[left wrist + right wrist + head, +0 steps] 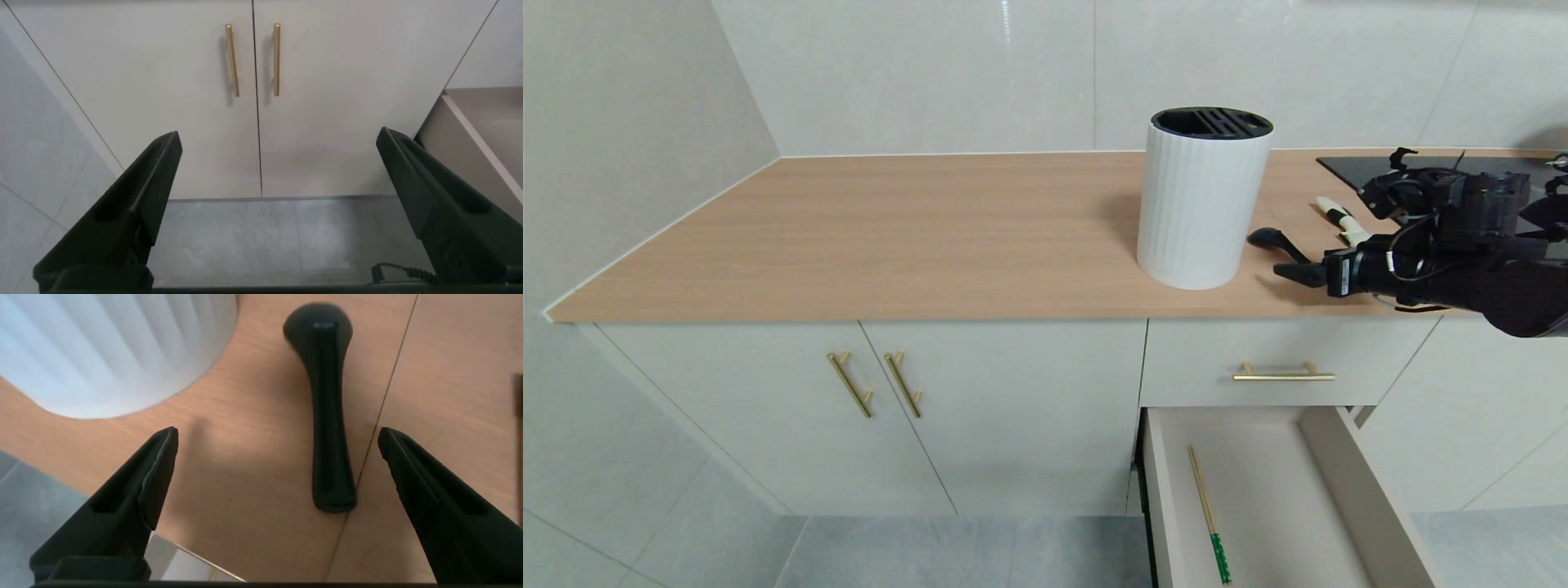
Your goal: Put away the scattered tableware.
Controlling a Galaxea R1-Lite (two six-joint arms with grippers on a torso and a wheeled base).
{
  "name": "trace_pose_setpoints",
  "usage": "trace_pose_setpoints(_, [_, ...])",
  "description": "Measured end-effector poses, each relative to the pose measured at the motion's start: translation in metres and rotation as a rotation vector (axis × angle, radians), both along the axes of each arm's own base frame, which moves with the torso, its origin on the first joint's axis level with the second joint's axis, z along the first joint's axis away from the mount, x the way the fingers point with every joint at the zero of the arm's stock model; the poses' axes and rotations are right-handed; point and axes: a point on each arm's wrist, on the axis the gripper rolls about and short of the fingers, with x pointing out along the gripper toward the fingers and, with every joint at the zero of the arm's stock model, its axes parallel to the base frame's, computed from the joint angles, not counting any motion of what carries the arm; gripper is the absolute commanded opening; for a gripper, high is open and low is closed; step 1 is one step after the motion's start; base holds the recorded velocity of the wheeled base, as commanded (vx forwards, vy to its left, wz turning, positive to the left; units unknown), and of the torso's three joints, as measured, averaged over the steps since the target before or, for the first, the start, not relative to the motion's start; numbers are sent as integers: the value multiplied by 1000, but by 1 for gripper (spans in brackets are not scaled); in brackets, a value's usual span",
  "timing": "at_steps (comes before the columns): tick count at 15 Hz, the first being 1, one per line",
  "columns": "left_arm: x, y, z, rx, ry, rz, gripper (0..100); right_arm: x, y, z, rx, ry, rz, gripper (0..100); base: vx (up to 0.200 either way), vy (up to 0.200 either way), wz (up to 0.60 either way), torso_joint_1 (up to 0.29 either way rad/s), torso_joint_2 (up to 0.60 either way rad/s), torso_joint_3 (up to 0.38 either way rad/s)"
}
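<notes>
A black utensil (1274,242) with a rounded end lies on the wooden counter (931,237), just right of a white ribbed holder (1205,208) with a slotted black top. My right gripper (1294,268) hovers low over the counter at the utensil's near end, open and holding nothing. In the right wrist view the utensil (325,416) lies ahead of the gripper (276,441), nearer one finger, with the holder (122,343) off to the side. A white-handled utensil (1339,219) lies behind. My left gripper (278,137) hangs open and empty in front of the cabinet doors (261,106).
Below the counter an open drawer (1364,490) holds a pair of chopsticks (1207,514) with green ends. A black cooktop (1347,167) sits at the counter's far right. Wall tiles close off the back and left; the counter's left half is bare wood.
</notes>
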Motion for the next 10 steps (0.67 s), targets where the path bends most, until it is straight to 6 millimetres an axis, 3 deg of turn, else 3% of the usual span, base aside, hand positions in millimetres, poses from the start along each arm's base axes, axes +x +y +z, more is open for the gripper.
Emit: trace_pose_setpoints(10, [0, 0, 0, 0, 0, 0, 100, 19, -4, -15, -14, 20, -50, 100, 0, 0, 0, 0, 0, 0])
